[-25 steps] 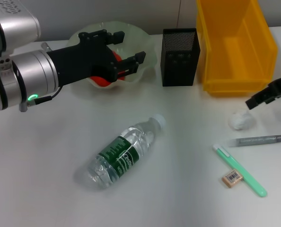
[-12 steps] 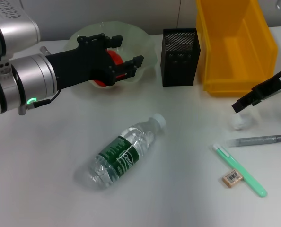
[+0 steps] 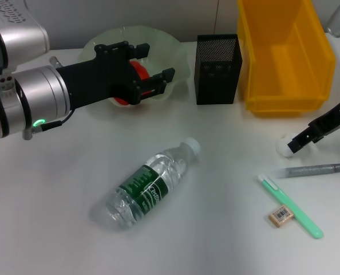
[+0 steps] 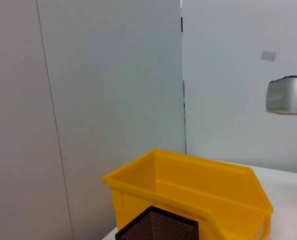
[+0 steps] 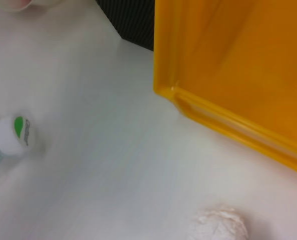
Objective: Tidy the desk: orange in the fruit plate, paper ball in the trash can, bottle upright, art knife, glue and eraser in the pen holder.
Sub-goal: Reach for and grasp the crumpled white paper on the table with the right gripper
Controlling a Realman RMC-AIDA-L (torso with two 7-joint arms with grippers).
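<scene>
My left gripper is open over the pale-green fruit plate. The orange lies in the plate, partly hidden by the gripper. My right gripper is low at the paper ball, touching or just above it; the ball also shows in the right wrist view. The bottle lies on its side at the table's middle; its cap shows in the right wrist view. The eraser lies beside a green art knife. A grey glue stick lies near the ball.
The black mesh pen holder stands between the plate and the yellow trash can. The trash can also shows in the left wrist view and the right wrist view. A white wall stands behind the table.
My right gripper has come down and towards the front onto the paper ball, hiding part of it. My left gripper kept still over the plate; the orange stays there.
</scene>
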